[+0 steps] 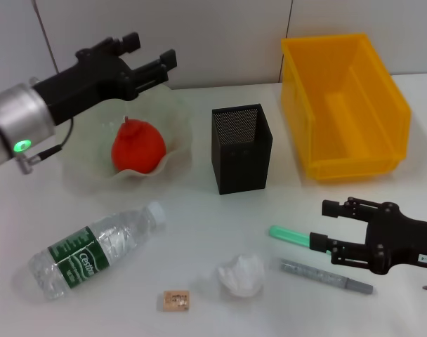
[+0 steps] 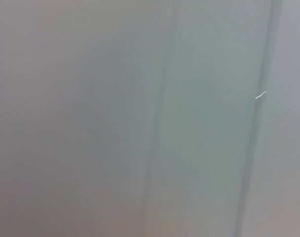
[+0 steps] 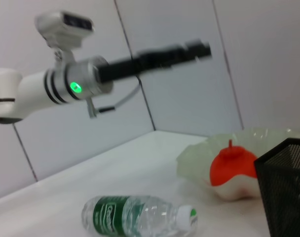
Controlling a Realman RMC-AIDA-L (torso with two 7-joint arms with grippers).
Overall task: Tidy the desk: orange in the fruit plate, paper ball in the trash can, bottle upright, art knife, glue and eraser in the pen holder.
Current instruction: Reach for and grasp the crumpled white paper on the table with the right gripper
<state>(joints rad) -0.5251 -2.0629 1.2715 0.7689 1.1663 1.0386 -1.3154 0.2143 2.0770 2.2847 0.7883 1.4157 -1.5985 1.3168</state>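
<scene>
Head view shows the left gripper (image 1: 156,57) raised above the far rim of the fruit plate (image 1: 177,151), its two black fingers spread apart and holding nothing. In the translucent, wavy-edged plate sits the orange (image 1: 138,147) (reddish-orange, with a small stem on top). Just beside the plate, toward the middle of the white desk (image 1: 199,232), stands the black mesh pen holder (image 1: 241,148), upright, and beyond it on the robot's right is the yellow bin (image 1: 347,105) that serves as the trash can. The water bottle (image 1: 94,250) lies on its side near the front left, green label up, its white cap pointing toward the pen holder. The crumpled white paper ball (image 1: 241,274) rests near the front centre, with the small tan eraser (image 1: 176,300) just beside it on the left. The right gripper (image 1: 327,225) hovers low at the front right, fingers parted, with the green glue stick (image 1: 291,235) lying on the desk below the fingertips; they do not touch it. The grey art knife (image 1: 326,276) lies on the desk just in front of that gripper. Right wrist view shows the left arm (image 3: 66,86) held high before the wall, the lying bottle and the orange in its plate. Left wrist view shows only blank wall (image 2: 140,118).
</scene>
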